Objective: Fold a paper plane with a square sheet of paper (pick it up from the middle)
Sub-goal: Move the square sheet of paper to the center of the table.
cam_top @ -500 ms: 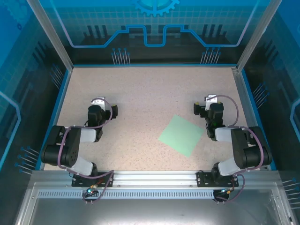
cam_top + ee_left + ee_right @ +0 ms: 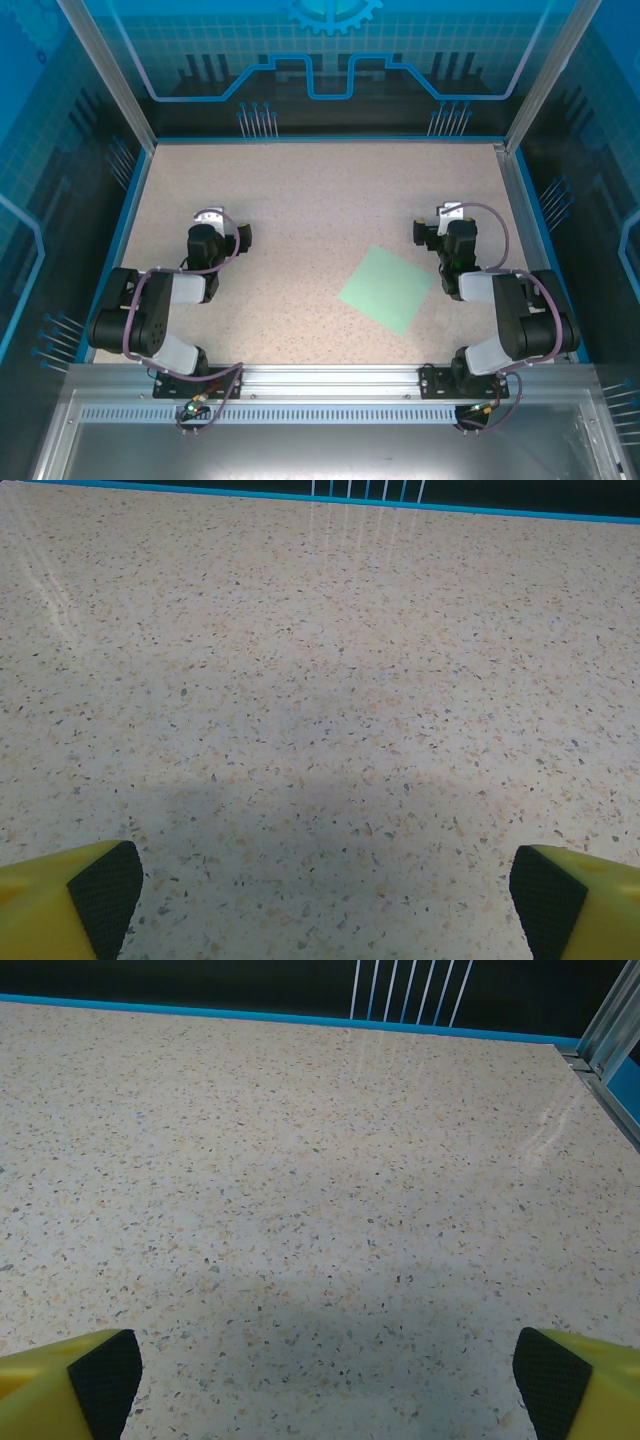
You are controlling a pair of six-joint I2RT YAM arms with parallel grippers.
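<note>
Tools first, from the top view: the left tool (image 2: 218,232) and the right tool (image 2: 443,230) both hover over the bench (image 2: 300,190), well apart, and neither has hold of anything. We count two tools and one sheet (image 2: 387,289). That sheet lies flat and unfolded on the bench, turned like a diamond, right of centre and toward the near edge, just beside the right arm (image 2: 510,310) and well apart from the left tool.

From the left wrist, we see the left tool (image 2: 320,905) with its jaws spread wide, two black pads (image 2: 100,890) on yellow fingers (image 2: 35,905) at the bottom corners and bare speckled bench (image 2: 320,680) between them.

From the right wrist, the right tool (image 2: 328,1380) looks alike: jaws wide, two pads (image 2: 105,1375), nothing between them but bench (image 2: 320,1160). That makes four pads in all.

We judge the step in hand to be the reach for the sheet, with folding not yet begun. To do it well, we think the right tool, being nearer, should come over the sheet's middle, not a corner or an edge, then descend square. Thin paper lying flat gives the pads no edge to bite, so we would set both pads lightly on it and close slowly, so a small ridge buckles up between them. Pressing hard could drag the sheet or crease it off-centre, which would likely spoil later folds.
</note>
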